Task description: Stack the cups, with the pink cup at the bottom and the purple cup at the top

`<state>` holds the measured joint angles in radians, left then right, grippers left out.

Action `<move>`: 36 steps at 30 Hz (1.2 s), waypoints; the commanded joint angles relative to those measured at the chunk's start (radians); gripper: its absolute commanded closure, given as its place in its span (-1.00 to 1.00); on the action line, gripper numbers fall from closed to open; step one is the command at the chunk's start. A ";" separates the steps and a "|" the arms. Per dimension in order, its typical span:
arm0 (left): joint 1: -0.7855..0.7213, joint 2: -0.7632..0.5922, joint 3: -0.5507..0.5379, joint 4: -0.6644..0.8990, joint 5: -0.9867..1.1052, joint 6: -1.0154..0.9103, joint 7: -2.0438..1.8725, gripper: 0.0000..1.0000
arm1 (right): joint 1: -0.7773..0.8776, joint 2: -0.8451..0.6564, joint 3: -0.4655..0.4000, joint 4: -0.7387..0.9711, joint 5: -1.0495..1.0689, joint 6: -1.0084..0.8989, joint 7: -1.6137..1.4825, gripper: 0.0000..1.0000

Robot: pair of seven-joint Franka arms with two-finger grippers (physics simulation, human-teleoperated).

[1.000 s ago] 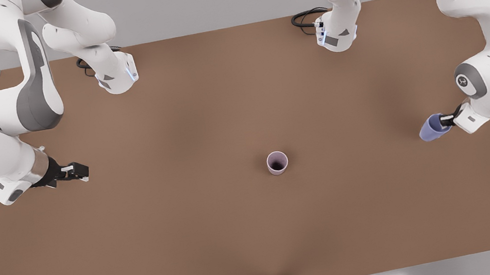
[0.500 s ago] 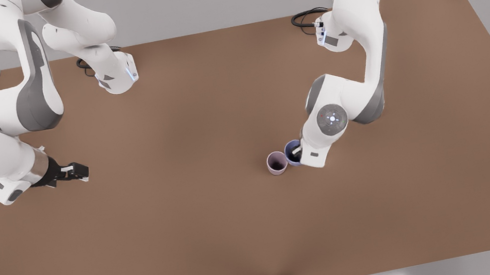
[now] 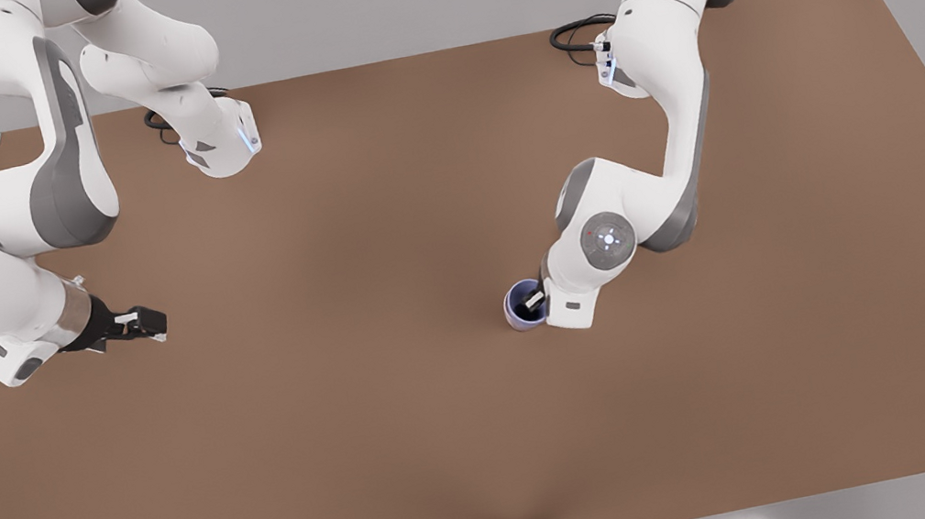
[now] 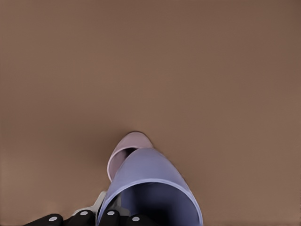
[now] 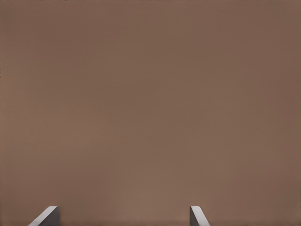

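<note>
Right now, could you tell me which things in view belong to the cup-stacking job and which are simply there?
Part of the job:
- purple cup, held by the left gripper over the pink cup
- right gripper, jaws open, waiting at the front view's left

Simply there:
- brown table
- black cables by the arm bases

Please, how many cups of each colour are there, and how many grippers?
Pink cup: 1
Purple cup: 1, held by the left gripper above the pink one
Grippers: 2, the right gripper waiting open
Total: 4
</note>
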<state>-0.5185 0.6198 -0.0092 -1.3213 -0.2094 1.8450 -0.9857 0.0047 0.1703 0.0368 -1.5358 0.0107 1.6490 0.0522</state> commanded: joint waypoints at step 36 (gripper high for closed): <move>-0.002 -0.028 -0.006 -0.136 -0.036 0.085 0.027 0.57 | -0.005 0.005 -0.003 -0.001 0.002 0.000 -0.012 -1.00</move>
<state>-0.5212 0.5936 -0.0153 -1.4571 -0.2122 1.9281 -0.9598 -0.0001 0.1749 0.0338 -1.5371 0.0123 1.6490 0.0399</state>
